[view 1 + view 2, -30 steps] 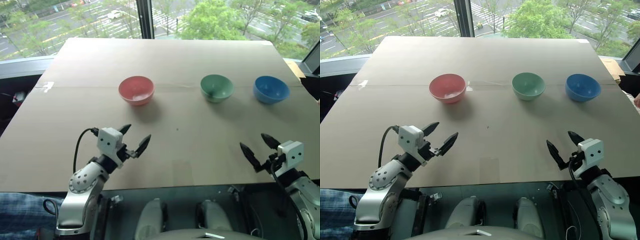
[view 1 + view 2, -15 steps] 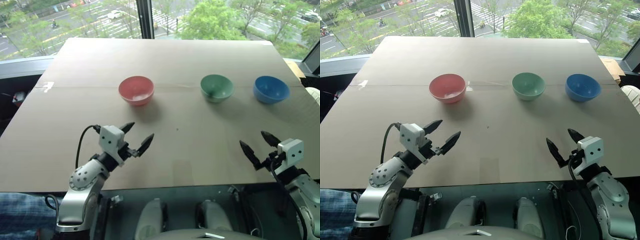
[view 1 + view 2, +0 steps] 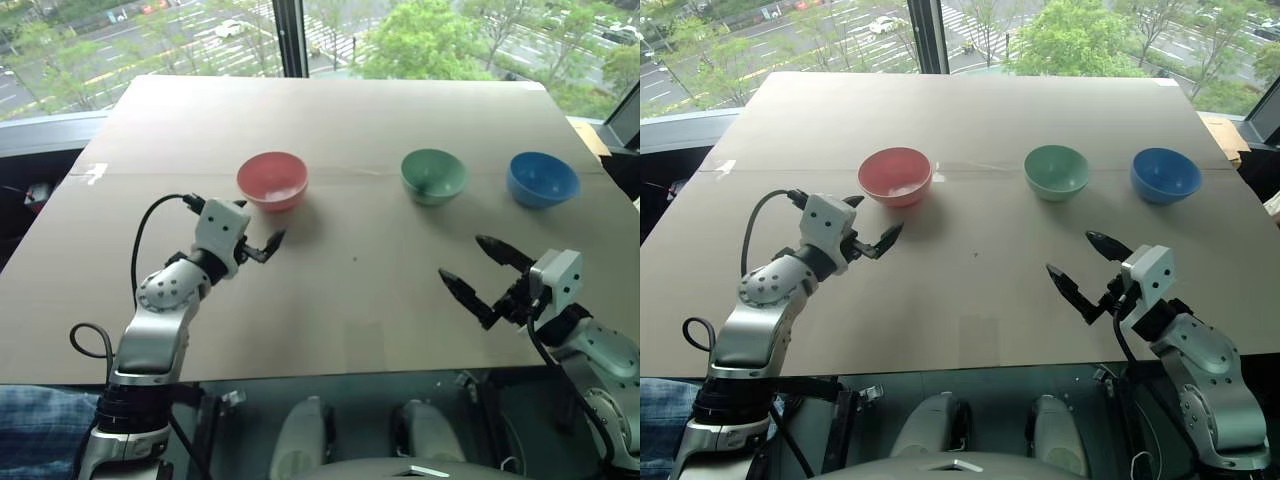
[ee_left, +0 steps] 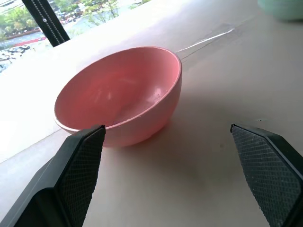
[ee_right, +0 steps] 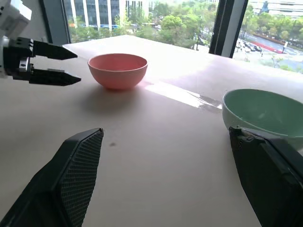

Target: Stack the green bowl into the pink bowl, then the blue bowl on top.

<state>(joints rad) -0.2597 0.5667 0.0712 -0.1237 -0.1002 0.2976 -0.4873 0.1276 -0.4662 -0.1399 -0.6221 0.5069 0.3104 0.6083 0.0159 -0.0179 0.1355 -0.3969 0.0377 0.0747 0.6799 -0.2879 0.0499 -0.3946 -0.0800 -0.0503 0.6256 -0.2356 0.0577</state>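
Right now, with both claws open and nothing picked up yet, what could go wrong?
The left gripper hangs open close beside the pink bowl; a nudge could slide that light bowl across the smooth cardboard table. The green bowl and blue bowl are alike in shape and stand near each other, so the right gripper, open and short of both, might take the wrong one. A rounded rim may also slip from narrow fingers.
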